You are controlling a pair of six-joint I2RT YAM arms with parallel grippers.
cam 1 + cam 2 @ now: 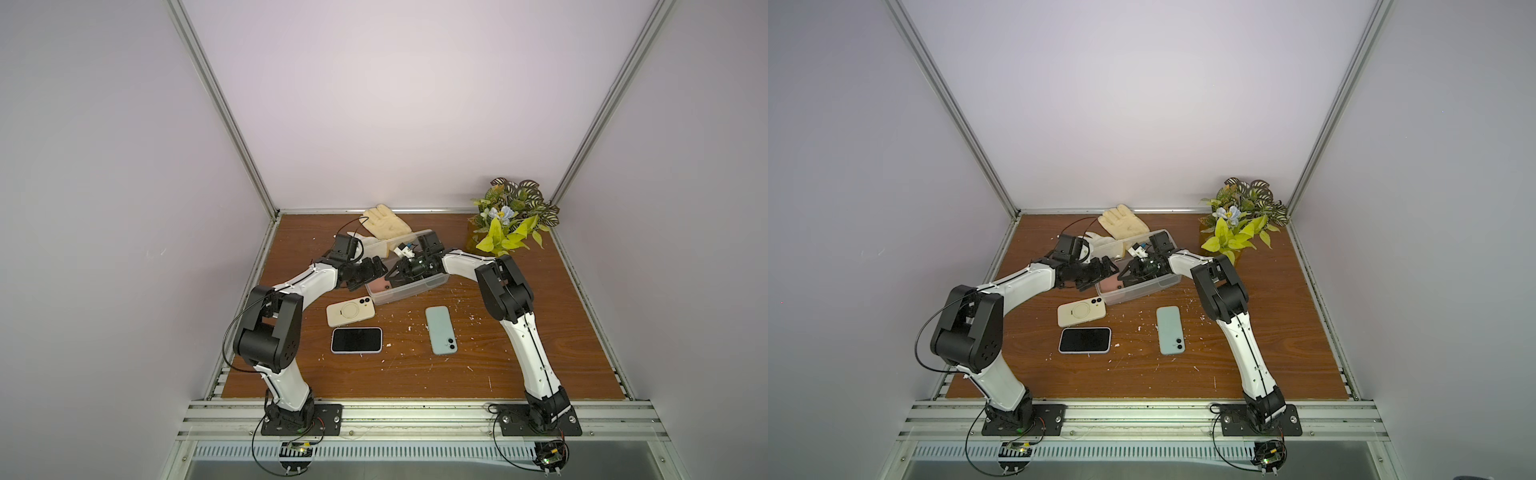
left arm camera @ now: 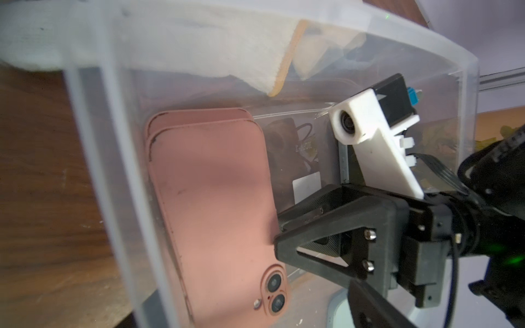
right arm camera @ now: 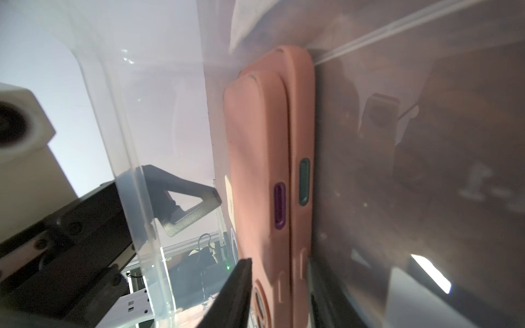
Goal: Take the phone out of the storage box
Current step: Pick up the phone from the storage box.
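The clear storage box (image 1: 432, 282) (image 1: 1163, 282) stands at the back middle of the table. A pink phone (image 1: 380, 286) (image 2: 216, 213) (image 3: 264, 159) lies in its near left end, camera side showing. My right gripper (image 1: 392, 276) (image 2: 279, 235) (image 3: 281, 298) reaches into the box, part open around the phone's long edge near its lenses. One finger lies by the back and the other by the hidden face. My left gripper (image 1: 372, 276) (image 1: 1100, 274) stands open astride the box's left wall (image 2: 93, 142) and holds nothing.
Three phones lie on the wooden table in front of the box: a cream one (image 1: 350, 311), a dark-screened one (image 1: 356, 340) and a mint one (image 1: 440, 330). Pale gloves (image 1: 386, 224) lie behind the box. A potted plant (image 1: 511, 220) stands at the back right.
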